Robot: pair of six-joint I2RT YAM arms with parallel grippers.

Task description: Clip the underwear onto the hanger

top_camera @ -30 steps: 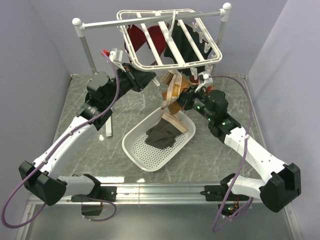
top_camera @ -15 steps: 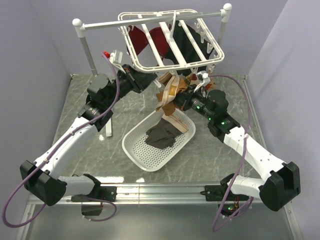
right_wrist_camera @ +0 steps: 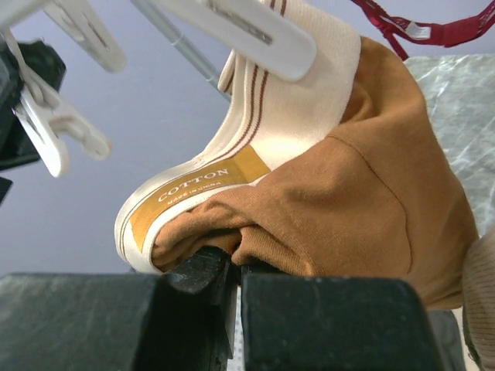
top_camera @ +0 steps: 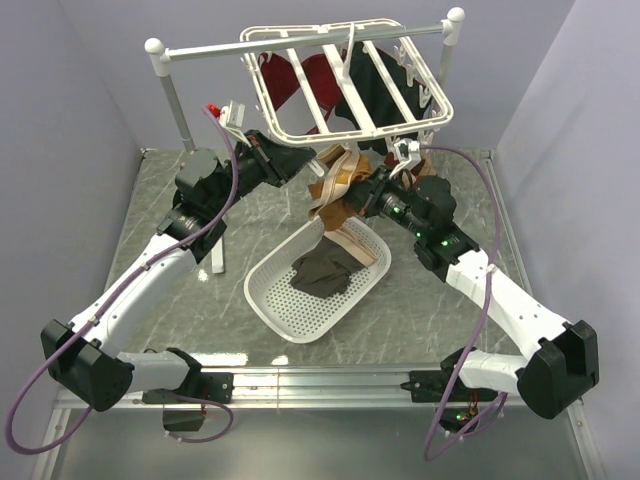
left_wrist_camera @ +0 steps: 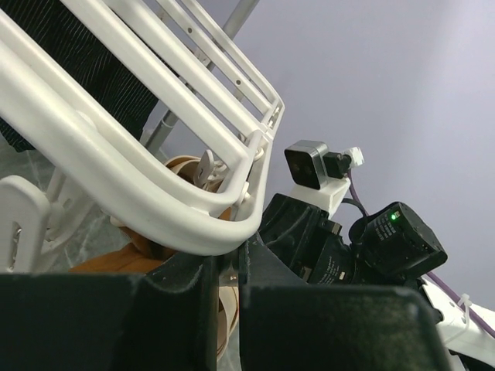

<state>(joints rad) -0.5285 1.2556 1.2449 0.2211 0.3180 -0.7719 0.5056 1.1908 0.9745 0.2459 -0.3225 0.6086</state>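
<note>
The white hanger (top_camera: 397,122) hangs tilted from the rail, with a red and a black garment clipped under it. My left gripper (top_camera: 300,158) is shut at the hanger's near left corner; in the left wrist view its jaws (left_wrist_camera: 224,263) meet right under the curved rim (left_wrist_camera: 139,178). My right gripper (top_camera: 368,195) is shut on the rust-brown underwear (top_camera: 335,185) and holds it just below the hanger's near edge. In the right wrist view the gripper (right_wrist_camera: 238,267) pinches a fold of the underwear (right_wrist_camera: 348,193), whose beige waistband rises beside a white clip (right_wrist_camera: 247,27).
A white basket (top_camera: 270,300) sits mid-table holding a dark grey garment (top_camera: 322,272) and a beige striped piece (top_camera: 355,240). The grey rail (top_camera: 250,43) on white-ball posts spans the back. More clips (right_wrist_camera: 54,124) dangle to the left of the underwear. Grey walls close in both sides.
The hanger's frame has swung slightly to the right, with my left gripper almost still. My right gripper has raised the underwear closer under the hanger's near edge.
</note>
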